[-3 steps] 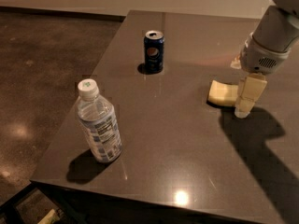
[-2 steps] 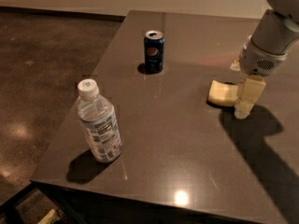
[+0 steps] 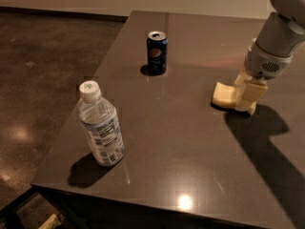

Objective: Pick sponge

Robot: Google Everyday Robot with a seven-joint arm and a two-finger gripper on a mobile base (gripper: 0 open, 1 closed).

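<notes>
The pale yellow sponge [image 3: 222, 94] lies flat on the dark table [image 3: 190, 142] at the right side. My gripper [image 3: 245, 100] hangs from the grey wrist [image 3: 269, 56] and reaches down to the table at the sponge's middle. The sponge's left part shows clearly and rests on the table.
A dark blue soda can [image 3: 157, 53] stands upright at the back centre. A clear water bottle [image 3: 100, 125] with a white cap stands near the front left corner. The table's left and front edges drop to a dark floor [image 3: 43, 70].
The gripper is closing at the sponge's middle with almost no shift. The sponge, can and bottle have not moved.
</notes>
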